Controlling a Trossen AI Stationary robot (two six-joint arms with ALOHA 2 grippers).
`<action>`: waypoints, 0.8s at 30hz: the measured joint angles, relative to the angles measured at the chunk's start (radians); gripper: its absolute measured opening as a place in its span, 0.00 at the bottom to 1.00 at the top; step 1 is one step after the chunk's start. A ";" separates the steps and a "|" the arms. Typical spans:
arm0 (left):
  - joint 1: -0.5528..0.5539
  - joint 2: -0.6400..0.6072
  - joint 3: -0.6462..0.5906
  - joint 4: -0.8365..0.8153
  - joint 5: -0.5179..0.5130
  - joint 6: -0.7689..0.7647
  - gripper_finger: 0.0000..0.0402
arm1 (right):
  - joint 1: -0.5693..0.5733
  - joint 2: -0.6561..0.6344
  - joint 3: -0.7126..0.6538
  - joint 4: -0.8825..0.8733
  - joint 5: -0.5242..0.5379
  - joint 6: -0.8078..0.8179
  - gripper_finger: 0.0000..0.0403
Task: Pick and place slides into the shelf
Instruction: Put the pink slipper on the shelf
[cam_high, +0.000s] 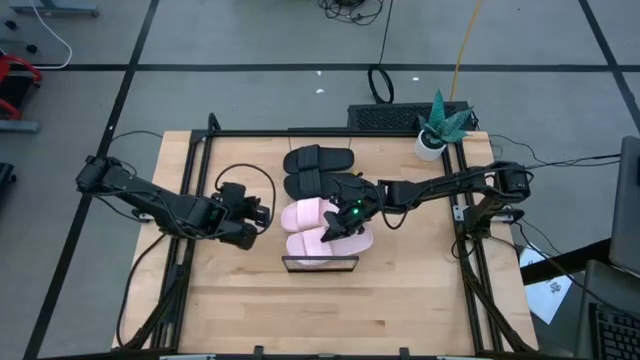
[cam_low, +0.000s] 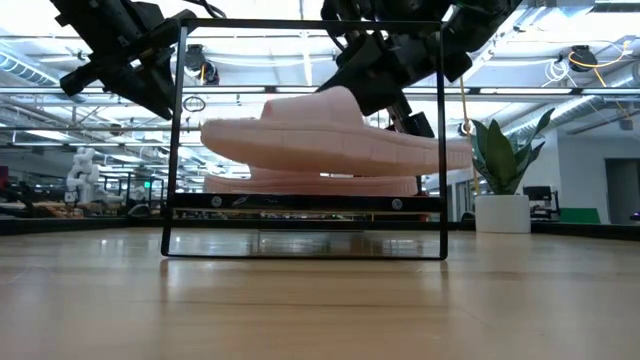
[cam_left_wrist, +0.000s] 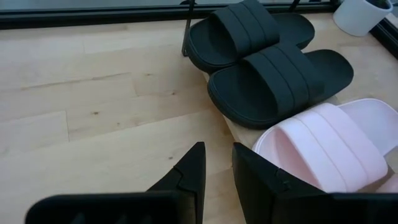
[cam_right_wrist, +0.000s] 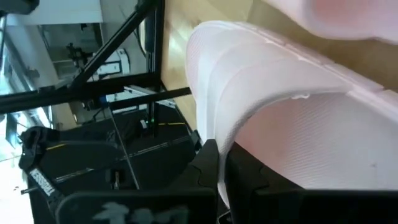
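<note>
Right gripper (cam_high: 338, 226), jaws clamped on strap of pink slide (cam_high: 335, 243), lifted and tilted above the shelf (cam_high: 320, 264) end nearest the desk's front edge. Second pink slide (cam_high: 305, 213) just beside, lying flat on the shelf. Two black slides (cam_high: 318, 159) farther along, toward the desk's back edge. Left gripper (cam_high: 262, 214), jaws narrowly parted and holding nothing, hovering left of the shelf. Potted plant (cam_high: 438, 125) at back right corner of desk (cam_high: 400, 300).
</note>
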 joint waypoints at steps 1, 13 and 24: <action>0.000 0.000 0.000 0.000 0.000 0.000 0.18 | -0.001 0.000 0.000 0.006 0.000 0.007 0.00; 0.026 0.000 0.000 0.017 0.000 0.000 0.18 | -0.008 0.000 0.000 0.076 -0.001 0.067 0.00; 0.070 0.000 0.000 0.147 0.001 0.124 0.18 | -0.006 0.032 0.000 0.085 -0.024 0.090 0.00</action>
